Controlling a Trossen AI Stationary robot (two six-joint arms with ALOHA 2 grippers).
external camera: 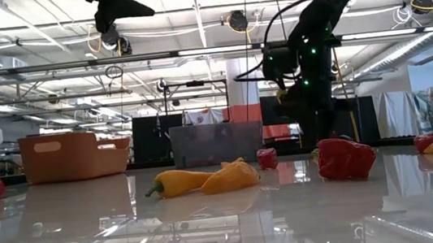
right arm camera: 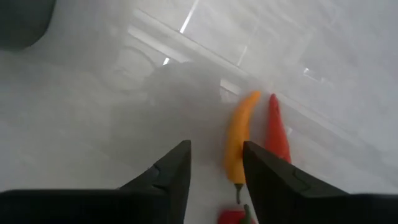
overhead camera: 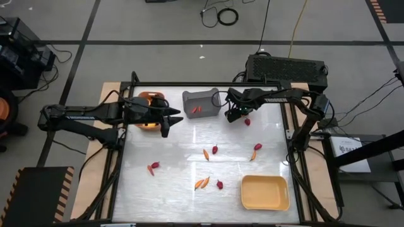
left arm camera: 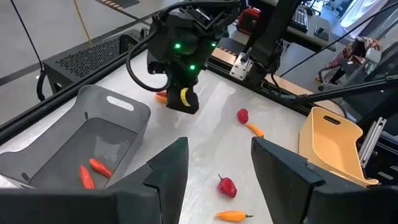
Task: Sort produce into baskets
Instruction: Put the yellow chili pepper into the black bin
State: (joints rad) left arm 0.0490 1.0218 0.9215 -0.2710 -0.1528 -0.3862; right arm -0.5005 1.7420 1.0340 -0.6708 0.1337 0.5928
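Beside grey basket (overhead camera: 201, 103), right hand (overhead camera: 235, 115).

Overhead camera looks straight down on the whole table (overhead camera: 189, 145); table-height camera faces level across it toward the room; each wrist camera looks past its own fingers, the right very close to the surface; high and left-wrist views share the grey basket (overhead camera: 202, 103).

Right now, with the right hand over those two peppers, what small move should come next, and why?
Probably nudge the right hand sideways toward the orange pepper before lowering. In the right wrist view the pepper lies mostly in line with one finger, not centred in the open gap, and a red pepper lies close beside it. The left hand waits by the orange-brown bin.
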